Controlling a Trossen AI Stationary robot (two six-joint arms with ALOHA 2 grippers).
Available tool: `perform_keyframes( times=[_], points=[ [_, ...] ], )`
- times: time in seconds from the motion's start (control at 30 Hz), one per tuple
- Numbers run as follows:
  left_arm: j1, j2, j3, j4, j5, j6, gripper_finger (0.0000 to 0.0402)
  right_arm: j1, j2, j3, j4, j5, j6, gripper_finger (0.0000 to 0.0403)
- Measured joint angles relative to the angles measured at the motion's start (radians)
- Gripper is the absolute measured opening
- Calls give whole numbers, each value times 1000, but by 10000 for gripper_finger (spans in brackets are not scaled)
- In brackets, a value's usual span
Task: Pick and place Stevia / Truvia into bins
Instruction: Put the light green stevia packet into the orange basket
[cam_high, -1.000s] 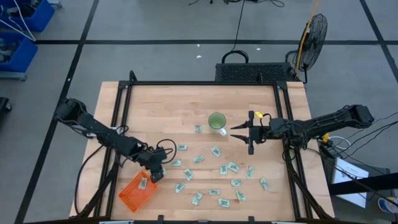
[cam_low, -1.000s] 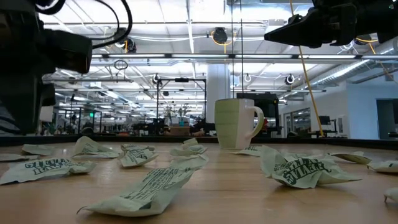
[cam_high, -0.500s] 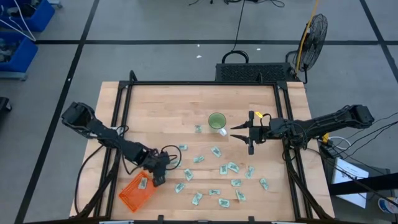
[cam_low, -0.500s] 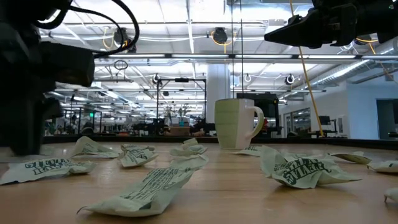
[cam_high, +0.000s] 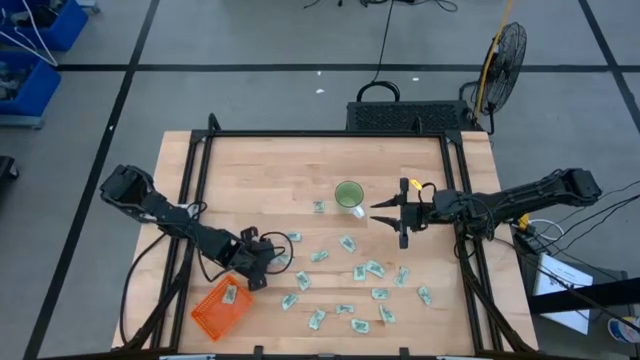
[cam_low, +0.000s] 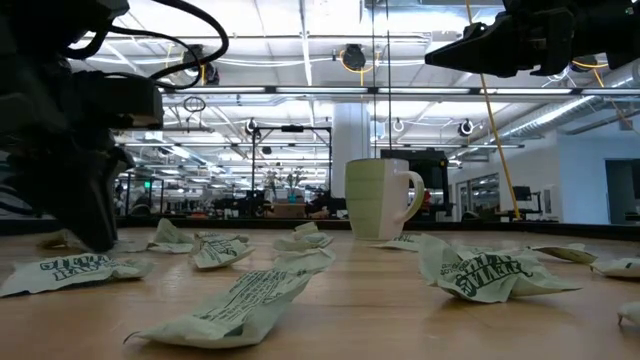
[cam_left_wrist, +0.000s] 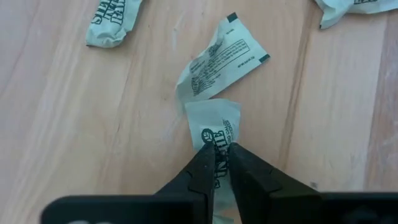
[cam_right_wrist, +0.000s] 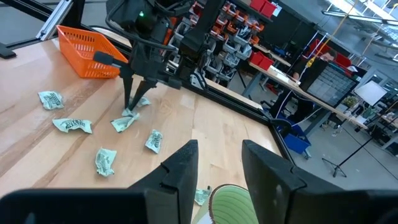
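Observation:
Several white-and-green Stevia sachets (cam_high: 347, 243) lie scattered flat over the near half of the table. The orange basket (cam_high: 220, 310) stands at the near left and has one sachet (cam_high: 230, 295) inside. My left gripper (cam_left_wrist: 217, 152) is down at the table just right of the basket, shut on a crumpled sachet (cam_left_wrist: 214, 124) that overlaps a second one (cam_left_wrist: 221, 59). In the right wrist view it shows as (cam_right_wrist: 130, 106), pointing down. My right gripper (cam_high: 378, 213) waits open above the table beside the green cup (cam_high: 348, 193). My left gripper pinches the crumpled sachet between its two fingers around its middle. The fingers come from above, pointing down. The sachet still lies on the wood, its far end touching the second sachet.
The green cup (cam_low: 378, 198) stands upright mid-table, a little beyond the sachets. More sachets (cam_low: 480, 272) lie to the right and toward the near edge. A black frame (cam_high: 190, 190) runs along the table's sides. The farthest part of the table is bare wood.
My left gripper has moved from over the basket's far corner a little toward the right and has come down to the table onto a sachet. My right arm has kept still.

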Motion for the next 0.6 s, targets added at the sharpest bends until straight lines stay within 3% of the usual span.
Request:
perform_keyframes(
  times=[0.1, 0.3, 0.47, 0.6],
  points=[
    [0, 0, 0, 0, -3, 1, 10, 0, 0, 0, 0, 0, 0, 118],
    [1, -25, 55, -31, -21, 91, 9, 0, 0, 0, 0, 0, 0, 118],
    [-1, -79, 276, -277, -32, 87, 8, 0, 0, 0, 0, 0, 0, 118],
    [-43, -78, 475, -559, 75, -26, 7, 0, 0, 0, 4, 0, 1, 118]
  ],
)
